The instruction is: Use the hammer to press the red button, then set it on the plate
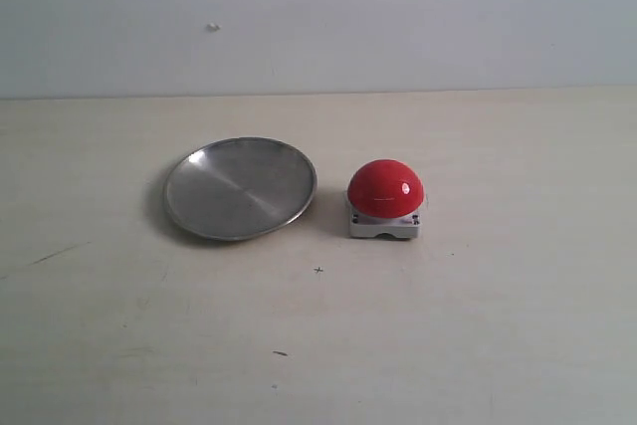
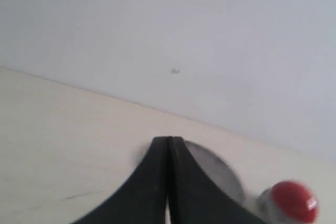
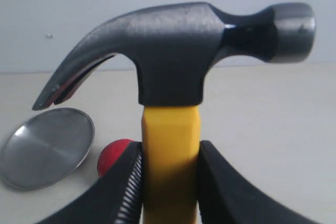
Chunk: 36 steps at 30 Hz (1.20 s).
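The silver plate (image 1: 240, 187) lies on the table left of the red button (image 1: 385, 188), which sits on its grey-white base. Neither arm shows in the exterior view. In the right wrist view my right gripper (image 3: 169, 153) is shut on the yellow handle of the hammer (image 3: 173, 56), whose dark steel head stands upright above the jaws. Beyond them lie the plate (image 3: 46, 148) and a sliver of the red button (image 3: 113, 156). My left gripper (image 2: 168, 141) is shut with nothing in it; the plate (image 2: 215, 169) and the red button (image 2: 294, 202) show past it.
The pale table (image 1: 498, 325) runs to a light wall (image 1: 398, 7) at the back. Small dark marks (image 1: 281, 353) dot the tabletop near the front.
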Tool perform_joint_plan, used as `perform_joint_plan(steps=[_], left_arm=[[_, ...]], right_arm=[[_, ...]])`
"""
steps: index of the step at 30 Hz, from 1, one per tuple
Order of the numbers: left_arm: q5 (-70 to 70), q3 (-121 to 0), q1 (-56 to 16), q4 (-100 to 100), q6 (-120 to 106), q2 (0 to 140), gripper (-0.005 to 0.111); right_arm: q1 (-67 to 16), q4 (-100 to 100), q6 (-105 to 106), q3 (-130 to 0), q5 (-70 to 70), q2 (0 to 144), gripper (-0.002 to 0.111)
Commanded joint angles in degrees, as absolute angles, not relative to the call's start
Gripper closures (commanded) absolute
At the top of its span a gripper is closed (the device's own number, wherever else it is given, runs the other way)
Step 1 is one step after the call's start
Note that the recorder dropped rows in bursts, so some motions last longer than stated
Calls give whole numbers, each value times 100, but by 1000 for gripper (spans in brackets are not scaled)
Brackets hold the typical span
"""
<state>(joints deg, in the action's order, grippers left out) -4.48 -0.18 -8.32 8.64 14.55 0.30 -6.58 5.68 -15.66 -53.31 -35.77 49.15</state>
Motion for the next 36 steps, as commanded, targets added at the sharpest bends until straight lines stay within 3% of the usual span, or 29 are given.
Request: perform_joint_plan(steps=[1, 13, 18, 29, 36], left_arm=[[-128, 0, -868, 1634, 2795, 0, 107], [2032, -291, -868, 1505, 2961, 0, 107], [2166, -1032, -868, 353, 3393, 328, 107], [800, -2733, -868, -3458, 5406, 3739, 107], [1852, -2744, -1078, -5422, 6813, 6247, 104]], right_arm=[[-668, 376, -1382, -5091, -3164, 4723, 108], [-668, 0, -1055, -4885, -2740, 4745, 108], [-668, 0, -1055, -4885, -2617, 4809, 108], [-668, 0, -1055, -4885, -2617, 5083, 108], [-668, 0, -1055, -4885, -2598, 5081, 108]])
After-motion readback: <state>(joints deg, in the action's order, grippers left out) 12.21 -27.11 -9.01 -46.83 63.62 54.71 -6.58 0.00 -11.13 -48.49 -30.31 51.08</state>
